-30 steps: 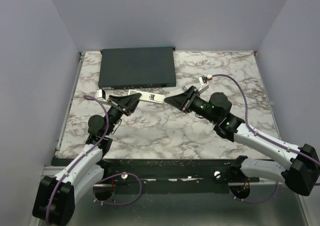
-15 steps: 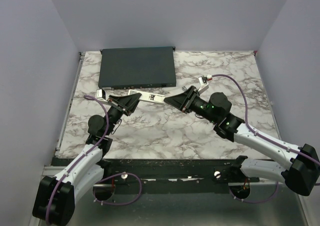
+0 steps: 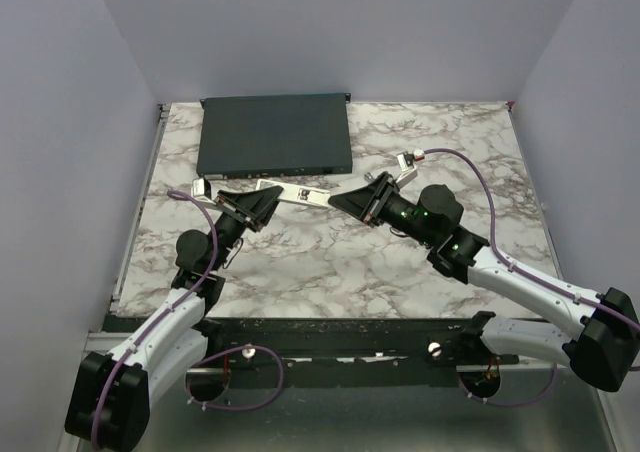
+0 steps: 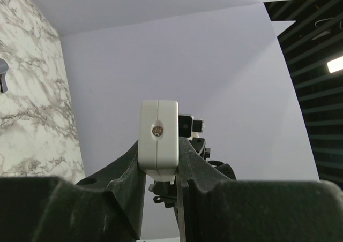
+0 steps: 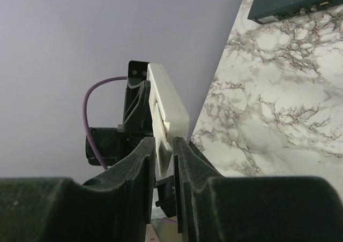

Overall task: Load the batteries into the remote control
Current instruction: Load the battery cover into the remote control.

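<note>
The remote control [image 3: 297, 193], a slim white bar, hangs level above the marble table between my two grippers. My left gripper [image 3: 270, 194] is shut on its left end. In the left wrist view that end [image 4: 159, 132] faces the camera, pinched between both fingers of the left gripper [image 4: 159, 159]. My right gripper [image 3: 338, 200] is closing on the other end. In the right wrist view the remote control [image 5: 170, 111] runs away from the right gripper [image 5: 164, 145], and a thin white back panel sits between the fingers. The batteries are out of view.
A large flat dark-grey box [image 3: 275, 134] lies at the back of the table, just behind the remote; its corner [image 5: 295, 1] shows in the right wrist view. Purple-grey walls close in the left, back and right sides.
</note>
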